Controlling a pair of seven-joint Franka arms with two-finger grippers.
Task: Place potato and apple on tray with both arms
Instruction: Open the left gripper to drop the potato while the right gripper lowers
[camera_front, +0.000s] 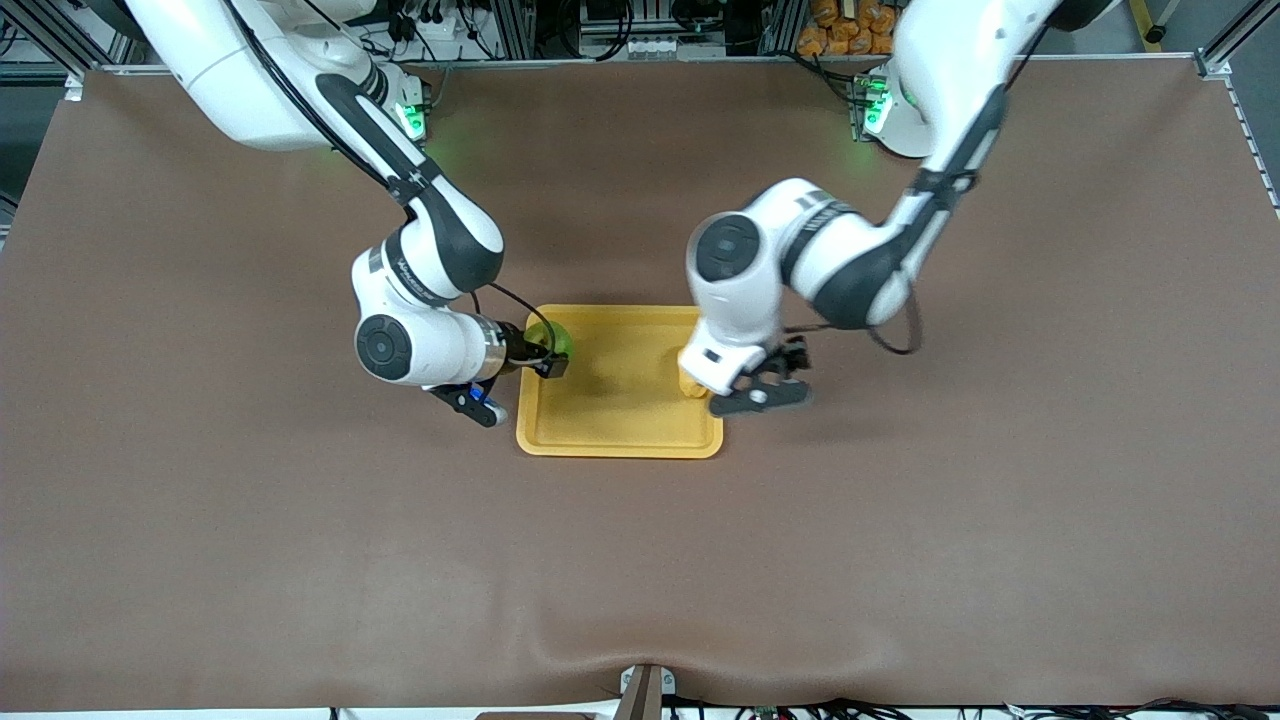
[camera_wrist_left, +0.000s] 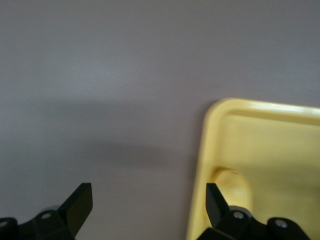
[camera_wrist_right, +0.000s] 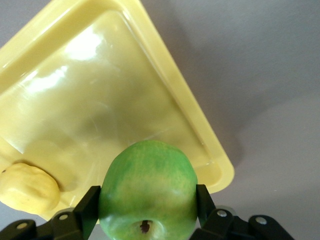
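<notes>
Right now the right gripper (camera_wrist_right: 147, 207) has its fingers (camera_wrist_right: 85, 207) clamped on the apple (camera_wrist_right: 148, 192), held over the tray's (camera_front: 620, 425) corner at about ten o'clock, toward the right arm's end. The potato (camera_wrist_right: 27, 189) lies in the tray against the rim at about three o'clock, toward the left arm's end of the desk (camera_front: 200, 520). The left gripper (camera_wrist_left: 147, 207) hangs over that rim, fingers (camera_wrist_left: 77, 205) spread wide, holding nothing.

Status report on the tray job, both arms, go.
Left gripper open above the tray's edge, potato lying on tray. Right gripper shut on apple, over tray. Nothing in the way.
</notes>
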